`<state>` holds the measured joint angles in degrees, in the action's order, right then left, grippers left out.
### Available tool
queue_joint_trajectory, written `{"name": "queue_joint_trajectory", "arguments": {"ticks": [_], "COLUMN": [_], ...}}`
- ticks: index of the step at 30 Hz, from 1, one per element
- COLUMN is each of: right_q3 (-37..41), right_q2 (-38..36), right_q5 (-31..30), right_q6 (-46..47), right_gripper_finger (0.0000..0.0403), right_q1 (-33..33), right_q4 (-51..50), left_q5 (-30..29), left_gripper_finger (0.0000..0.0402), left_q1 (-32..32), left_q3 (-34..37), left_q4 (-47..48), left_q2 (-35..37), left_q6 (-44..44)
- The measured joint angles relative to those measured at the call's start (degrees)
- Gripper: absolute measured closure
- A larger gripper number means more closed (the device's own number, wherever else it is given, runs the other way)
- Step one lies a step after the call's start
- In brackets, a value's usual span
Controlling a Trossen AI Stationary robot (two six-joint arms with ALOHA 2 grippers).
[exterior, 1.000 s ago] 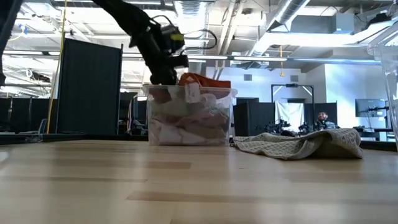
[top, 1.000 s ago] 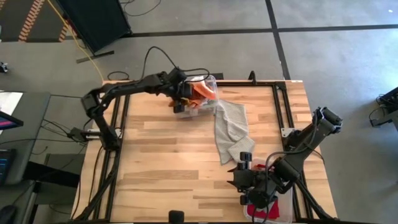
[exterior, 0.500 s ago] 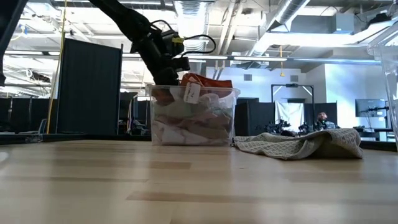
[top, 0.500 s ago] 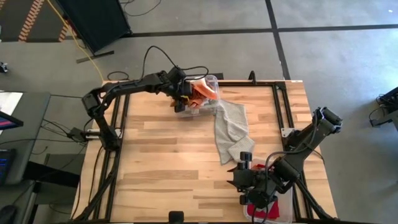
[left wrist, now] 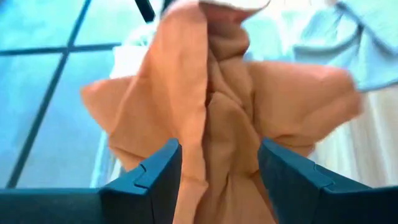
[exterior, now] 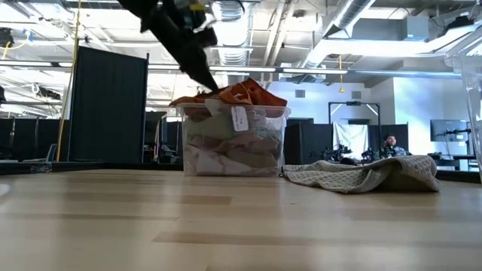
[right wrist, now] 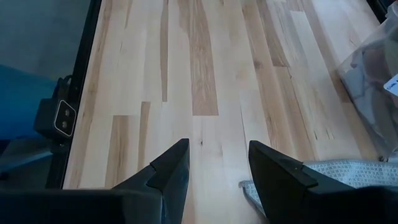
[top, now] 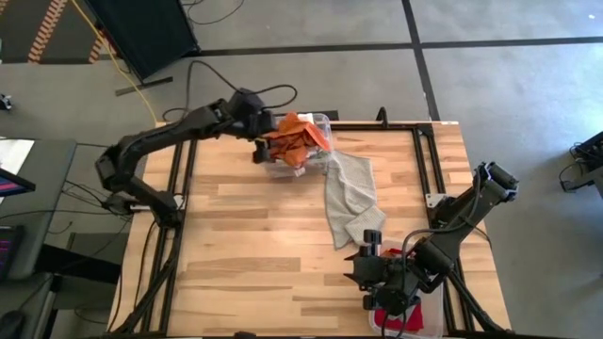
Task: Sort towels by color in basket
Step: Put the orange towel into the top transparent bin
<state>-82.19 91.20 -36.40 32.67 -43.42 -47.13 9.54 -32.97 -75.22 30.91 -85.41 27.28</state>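
The clear plastic bin (top: pixel 300 151) stands at the far edge of the wooden table (top: pixel 245 254) and serves as the reference point here. It is heaped with crumpled towels; an orange towel (top: pixel 294 138) lies on top and spills over the rim.

The high view shows the left gripper (top: pixel 260 135) just beside the bin's left rim, at the edge of the orange towel. The low view adds what the overhead picture hides: the bin's transparent walls show pale beige and tan cloths (exterior: pixel 230 147) packed inside, a white tag (exterior: pixel 239 118) hanging against the front wall, and the orange towel (exterior: pixel 241 93) peaked above the rim. The left wrist view shows the left gripper (left wrist: pixel 217 168) with its two dark fingers (left wrist: pixel 155 174) spread apart; soft orange folds (left wrist: pixel 217 112) lie between and ahead of them. The fingers do not pinch the cloth, though contact cannot be ruled out.

A grey waffle-textured towel (top: pixel 350 198) lies flat and elongated on the table, starting at the bin's right side and running toward the near edge. In the low view it forms a low rumpled mound (exterior: pixel 361 175) to the right of the bin.

The right gripper (top: pixel 369 273) waits well apart from the bin, near the table's near right corner, over a second clear bin (top: pixel 435 315) holding a red towel (top: pixel 403 320). In the right wrist view its fingers (right wrist: pixel 171 168) stand apart with nothing between them.

Bare wood lies open left of the grey towel.
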Motion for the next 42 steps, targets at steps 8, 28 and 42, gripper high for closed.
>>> {"name": "queue_joint_trajectory", "arguments": {"ticks": [8,28,42], "right_q3": [0.0,0.0,1.8], "right_q2": [0.0,0.0,-0.09], "right_q5": [-0.04,6.96,20.19], "right_q6": [1.26,0.96,-9.98], "right_gripper_finger": [0.0207,0.0117,0.0042], "right_q1": [0.89,19.81,36.11], "right_q4": [-1.22,-25.07,-19.02], "left_q5": [0.15,0.2,-2.39], "left_gripper_finger": [0.0198,0.0197,0.0197], "left_q1": [1.88,27.07,45.88], "left_q3": [-0.04,5.84,15.65], "left_q4": [2.09,12.23,-0.61], "left_q2": [7.17,9.47,9.44], "left_q6": [-1.17,-7.06,-13.6]}}
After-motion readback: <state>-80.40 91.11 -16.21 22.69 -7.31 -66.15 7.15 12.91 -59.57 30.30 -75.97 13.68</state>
